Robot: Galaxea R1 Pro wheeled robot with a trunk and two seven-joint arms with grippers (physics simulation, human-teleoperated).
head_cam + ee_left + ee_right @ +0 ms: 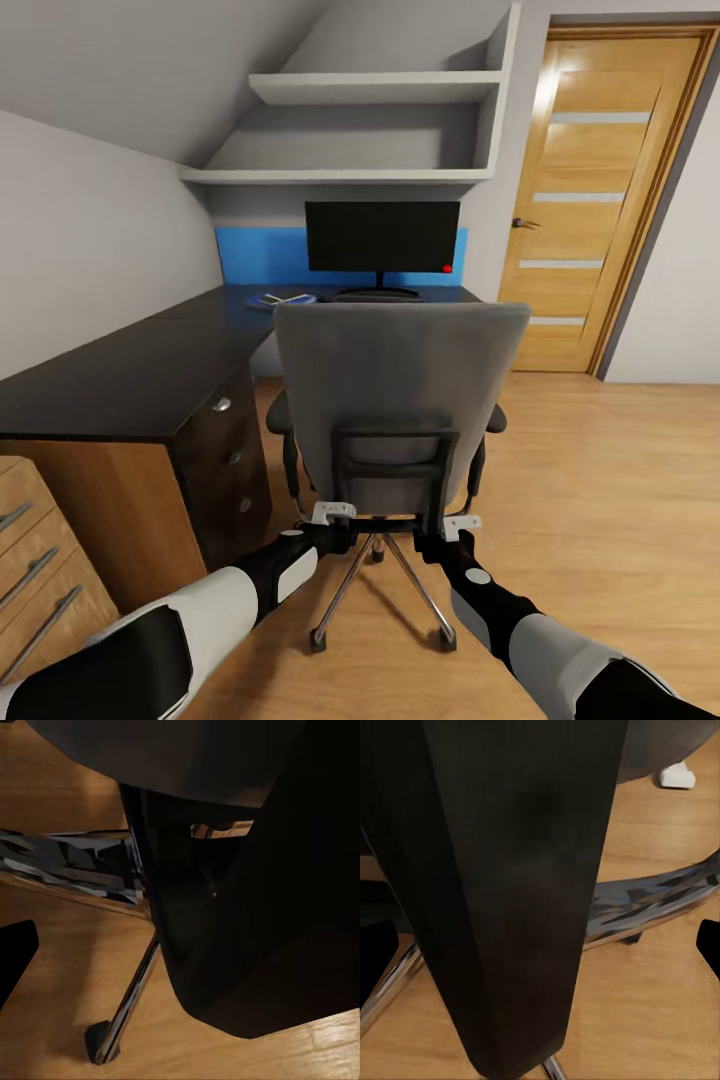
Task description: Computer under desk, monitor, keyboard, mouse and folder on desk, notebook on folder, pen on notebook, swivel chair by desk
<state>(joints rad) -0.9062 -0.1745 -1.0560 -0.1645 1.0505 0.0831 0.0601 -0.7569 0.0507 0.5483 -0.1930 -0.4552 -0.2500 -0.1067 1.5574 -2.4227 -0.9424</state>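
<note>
**Swivel chair faces the desk, both arms at its back**

Swivel chair (pixel 400 390), grey-upholstered with a black back frame and a chrome star base, stands on the light wooden floor (pixel 600 480) with its back toward the robot, just in front of the dark-topped L-shaped wooden desk (pixel 120 375). On the far part of the desk sits the black flat monitor (pixel 383 237) on its stand, a small red light at its lower right corner. To the left of the monitor's base a few small items (pixel 283 298) lie on the desk top, too small to identify. The chair's seat is hidden behind its backrest, so anything on it cannot be seen.

The desk's near left section has a column of drawers (pixel 232 450), all shut; a second light-wood drawer unit (pixel 40 570) sits at the near left, also shut. Two white wall shelves (pixel 370 130) hang above the monitor. A wooden door (pixel 600 200) stands at the far right.

The left gripper (pixel 333 514) and right gripper (pixel 461 523) reach to the lower edge of the chair's back frame, left and right of the centre column. Whether their fingers are spread or clamped cannot be told. In the left wrist view the chair's dark frame looms close, with a chrome base leg (pixel 131 997) on the floor beyond.
</note>
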